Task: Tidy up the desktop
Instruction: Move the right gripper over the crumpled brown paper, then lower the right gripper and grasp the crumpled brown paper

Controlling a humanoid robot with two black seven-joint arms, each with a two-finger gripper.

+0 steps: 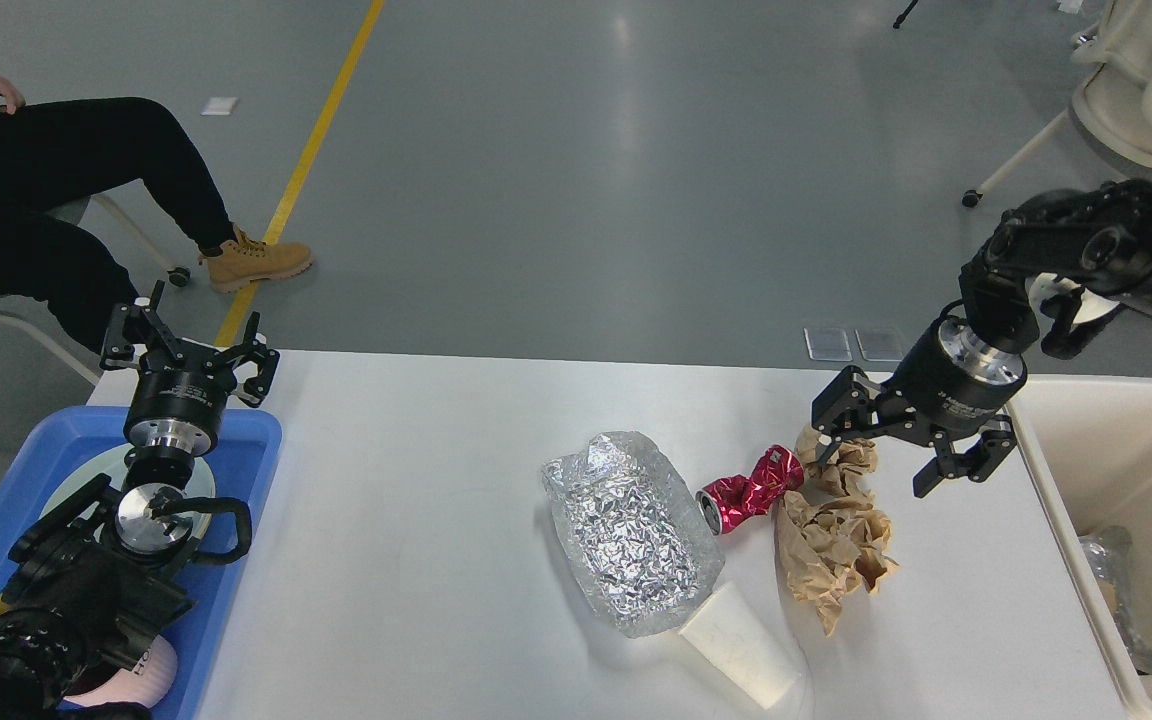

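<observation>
- Brown crumpled paper wads (pixel 833 520) lie directly below the right gripper (pixel 881 450); its jaws stand wide and empty, so a grasp on the upper wad looks to be the step in hand.
- Crushed red can (pixel 751 489), dented and glossy, touches the paper just left of that gripper.
- Foil tray (pixel 629 528), wrinkled silver, and white paper cup (pixel 741 645) on its side lie further left and nearer.
- All rest on the desktop (pixel 416 520), smooth matte white.
- Cream bin (pixel 1086 480) sits just right of the gripper, likely the drop point.
- Left gripper (pixel 188 345), spread wide, idles over the blue tray (pixel 246 480).
</observation>
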